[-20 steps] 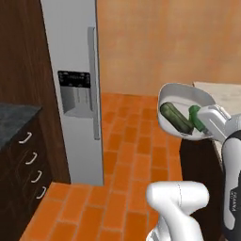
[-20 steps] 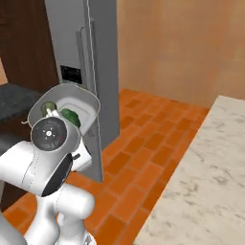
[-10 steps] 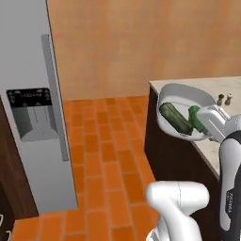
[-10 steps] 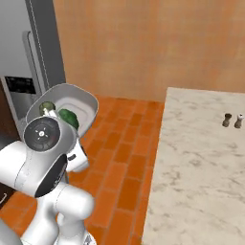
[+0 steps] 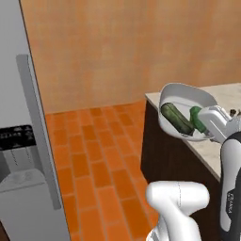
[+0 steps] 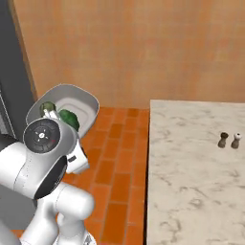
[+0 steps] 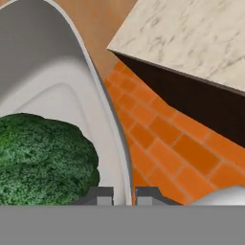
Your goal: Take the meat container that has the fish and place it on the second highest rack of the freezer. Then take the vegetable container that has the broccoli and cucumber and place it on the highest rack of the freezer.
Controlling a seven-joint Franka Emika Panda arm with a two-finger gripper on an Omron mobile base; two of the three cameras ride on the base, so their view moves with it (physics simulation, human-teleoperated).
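Step in hand, by my reading: the carry of the vegetable container [image 5: 184, 112] toward the freezer [image 5: 23, 155]; the placing on the highest rack is not yet done.

Freezer: tall grey body with a long vertical bar handle, door standing open. The next move is calling for the base to face the freezer, the open door to be rounded, and the load to be lifted to the top shelf while kept level.

Table [image 6: 196, 172]: pale marble top, standing well apart from the freezer across the brick floor.

Vegetable container: shallow whitish-grey rounded-square bowl, hanging in the air between the freezer and the table, tilted.

Cucumber [image 5: 176, 118]: dark olive stub lying inside the bowl.

Broccoli [image 7: 45, 160]: bright-green lump, low in the bowl near the held edge.

Gripper [image 7: 124, 195]: the 2 fingers are pinching the bowl's rim, 1 each side of the wall.
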